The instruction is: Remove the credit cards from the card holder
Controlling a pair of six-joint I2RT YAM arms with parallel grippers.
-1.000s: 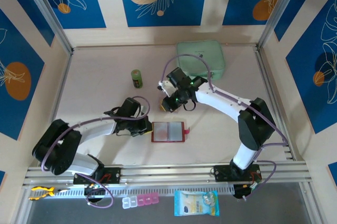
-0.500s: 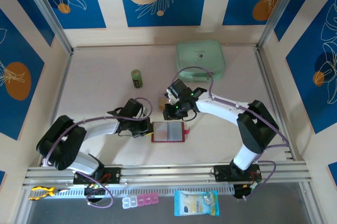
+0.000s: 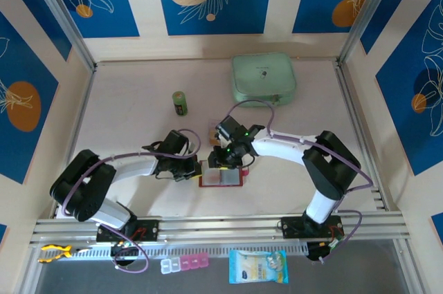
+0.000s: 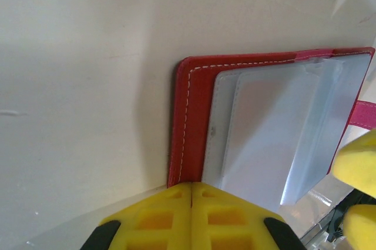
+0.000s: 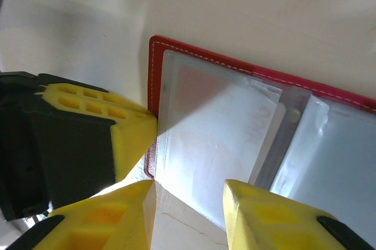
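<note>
The red card holder (image 3: pixel 232 178) lies open near the table's front, its clear pockets up. My left gripper (image 3: pixel 196 169) is shut, and its yellow tips (image 4: pixel 192 186) press on the holder's left red edge (image 4: pixel 187 122). My right gripper (image 3: pixel 221 161) hovers open over the left half of the holder. Between its fingers (image 5: pixel 189 203) shows a white card with faint red print (image 5: pixel 218 135), inside a clear pocket. The holder's red rim (image 5: pixel 154 67) and the left gripper's fingertip (image 5: pixel 130 133) appear in the right wrist view. A tan credit card (image 3: pixel 213 132) lies flat on the table behind the right gripper.
A mint green zip case (image 3: pixel 264 78) sits at the back, and a small green bottle (image 3: pixel 180 103) stands at the back left. The metal rail (image 3: pixel 221 226) runs along the near edge. The right gripper's yellow fingers (image 4: pixel 358 163) reach into the left wrist view.
My right gripper left the tan card on the table, came forward over the card holder and opened its jaws. The left gripper stayed shut at the holder's left edge.
</note>
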